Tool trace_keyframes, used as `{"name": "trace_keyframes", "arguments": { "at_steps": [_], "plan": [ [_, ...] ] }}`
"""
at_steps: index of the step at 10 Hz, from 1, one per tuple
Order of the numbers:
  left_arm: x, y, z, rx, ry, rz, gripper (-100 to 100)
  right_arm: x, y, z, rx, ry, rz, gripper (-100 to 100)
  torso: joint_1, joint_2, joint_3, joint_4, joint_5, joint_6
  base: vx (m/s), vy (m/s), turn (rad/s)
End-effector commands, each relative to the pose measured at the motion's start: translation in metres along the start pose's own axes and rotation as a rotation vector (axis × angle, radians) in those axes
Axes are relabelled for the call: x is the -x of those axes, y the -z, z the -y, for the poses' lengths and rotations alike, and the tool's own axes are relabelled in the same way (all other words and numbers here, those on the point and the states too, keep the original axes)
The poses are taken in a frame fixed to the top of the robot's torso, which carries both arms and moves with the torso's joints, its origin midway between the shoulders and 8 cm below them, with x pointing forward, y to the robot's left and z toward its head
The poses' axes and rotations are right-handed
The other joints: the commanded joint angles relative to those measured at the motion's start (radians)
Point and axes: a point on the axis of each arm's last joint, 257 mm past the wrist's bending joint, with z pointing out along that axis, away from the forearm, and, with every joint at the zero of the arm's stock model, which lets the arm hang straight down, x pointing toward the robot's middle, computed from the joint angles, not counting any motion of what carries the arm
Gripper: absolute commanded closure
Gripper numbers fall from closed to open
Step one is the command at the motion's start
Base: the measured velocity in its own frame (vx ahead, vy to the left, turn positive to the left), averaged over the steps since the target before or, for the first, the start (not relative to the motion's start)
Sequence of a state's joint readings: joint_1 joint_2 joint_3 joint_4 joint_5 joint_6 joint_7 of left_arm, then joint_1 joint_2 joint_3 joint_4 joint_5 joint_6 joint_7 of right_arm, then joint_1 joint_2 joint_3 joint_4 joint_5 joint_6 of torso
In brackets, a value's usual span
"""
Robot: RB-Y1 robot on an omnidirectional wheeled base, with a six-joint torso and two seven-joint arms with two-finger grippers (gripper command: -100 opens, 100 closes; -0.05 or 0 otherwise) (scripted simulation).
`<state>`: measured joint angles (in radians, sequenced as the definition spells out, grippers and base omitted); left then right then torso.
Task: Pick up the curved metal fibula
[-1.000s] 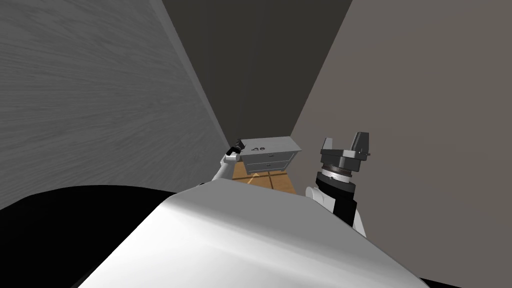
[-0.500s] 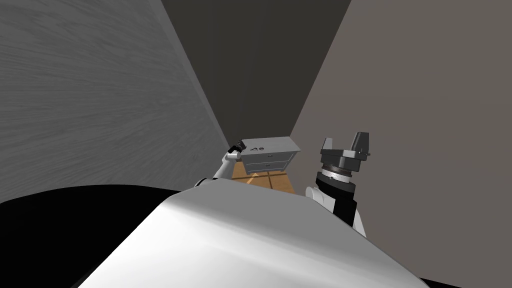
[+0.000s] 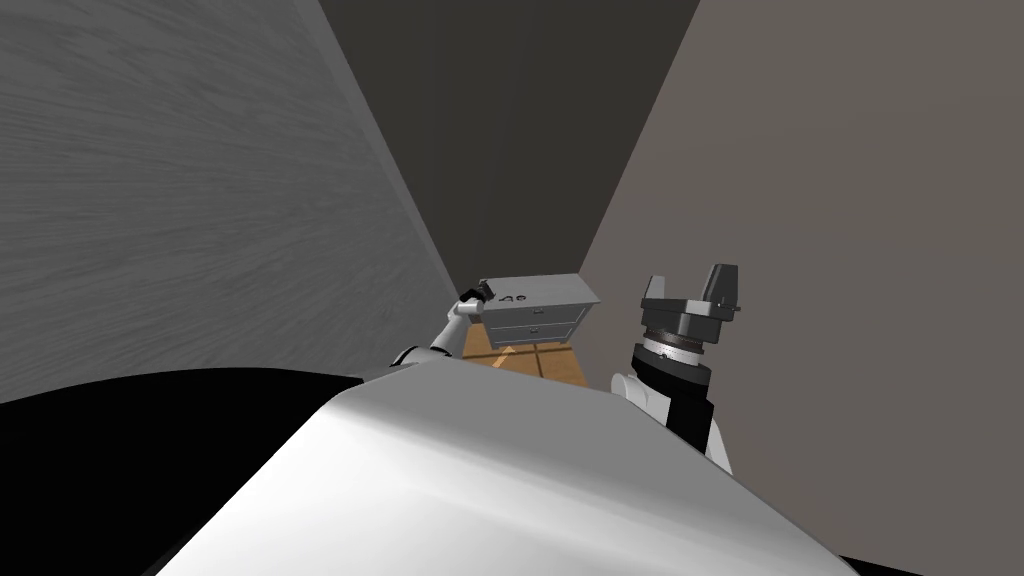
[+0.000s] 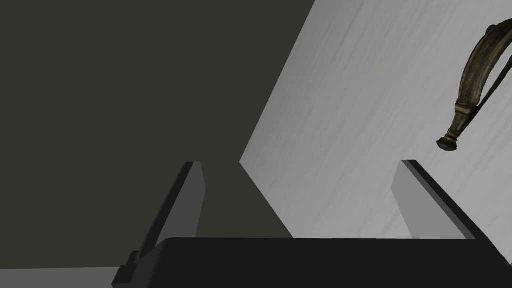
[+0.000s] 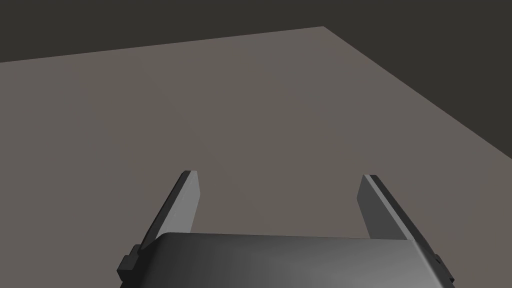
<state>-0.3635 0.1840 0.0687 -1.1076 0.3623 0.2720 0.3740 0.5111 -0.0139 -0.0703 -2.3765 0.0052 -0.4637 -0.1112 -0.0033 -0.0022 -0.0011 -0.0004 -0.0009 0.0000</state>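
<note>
While it gapes, left pincer (image 4: 300, 164) hovers beside fibula (image 4: 472, 75).

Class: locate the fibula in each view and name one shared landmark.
Head view: fibula on the dresser top, beside the left gripper.
Left wrist view: fibula just past one fingertip, outside the open gap.
Right wrist view: right gripper open, aimed elsewhere.
Shared landmark: the dresser top.
</note>
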Motion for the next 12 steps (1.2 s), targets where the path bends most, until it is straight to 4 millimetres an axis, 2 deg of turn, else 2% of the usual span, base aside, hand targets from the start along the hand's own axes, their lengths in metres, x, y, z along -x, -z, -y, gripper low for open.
{"name": "trace_keyframes", "arguments": {
  "at_steps": [1,9,12],
  "plan": [
    [0.007,-0.003,-0.009,0.029,0.008,0.017,-100,0.0,0.0,0.0,0.0,0.0,0.0,0,0.0,0.0,0.0,0.0,0.0,0.0,0.02,-0.038,0.005],
    [0.022,-0.019,-0.04,0.161,0.038,0.087,-100,0.0,0.0,0.0,0.0,0.0,0.0,0,0.001,0.0,0.0,0.0,0.0,0.0,0.024,-0.037,0.003],
    [0.035,-0.022,-0.062,0.243,0.047,0.138,-100,0.0,0.0,0.0,0.0,0.0,0.0,0,0.0,-0.001,-0.001,0.0,0.0,0.0,0.047,-0.047,-0.005]
  ]
}}
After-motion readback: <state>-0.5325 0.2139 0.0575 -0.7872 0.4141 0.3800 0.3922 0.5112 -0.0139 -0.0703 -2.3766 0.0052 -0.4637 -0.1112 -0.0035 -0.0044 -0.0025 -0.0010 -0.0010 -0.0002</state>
